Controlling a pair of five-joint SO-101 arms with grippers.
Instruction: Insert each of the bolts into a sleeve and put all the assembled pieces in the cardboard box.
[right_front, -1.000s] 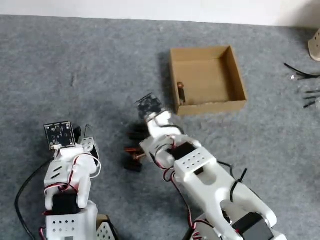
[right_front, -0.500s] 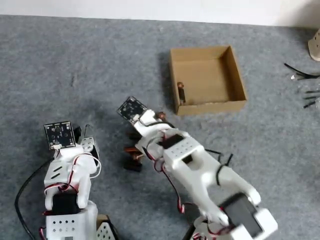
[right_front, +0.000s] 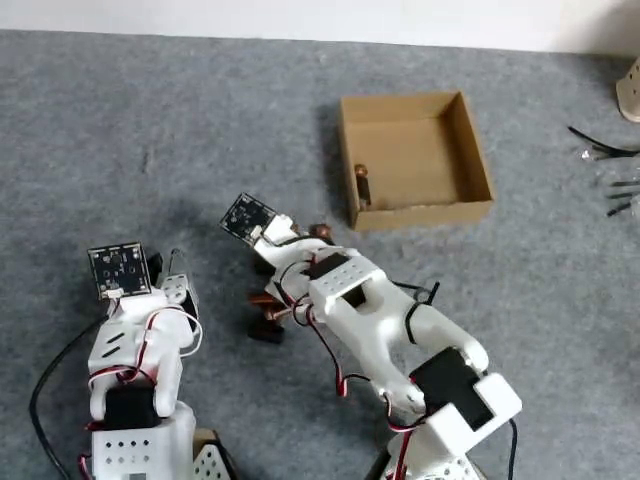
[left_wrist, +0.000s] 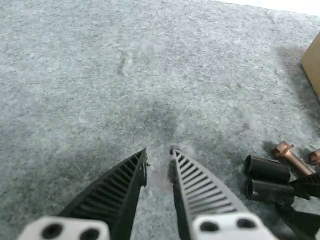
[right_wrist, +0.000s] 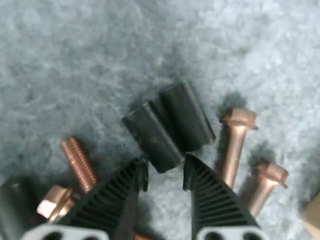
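My right gripper (right_wrist: 164, 171) hangs open low over the pile, its fingertips flanking the near end of a black sleeve (right_wrist: 150, 136). A second sleeve (right_wrist: 187, 117) lies against the first. Copper bolts (right_wrist: 234, 140) (right_wrist: 265, 186) rest beside them, and another bolt (right_wrist: 77, 161) lies on the other side. My left gripper (left_wrist: 158, 159) is open a little over bare carpet with nothing in it. The cardboard box (right_front: 470, 150) holds one assembled piece (right_front: 362, 186). The right arm (right_front: 345, 295) covers most of the pile.
Grey carpet covers the table. A loose sleeve (right_front: 265, 332) and a bolt (right_front: 319, 232) lie beside the right arm. Black cables (right_front: 605, 150) trail at the far right edge. The left arm (right_front: 135, 350) stands at the near left.
The right arm has swung left, away from the box corner, and now sits over the pile of bolts and sleeves. The left arm has not moved.
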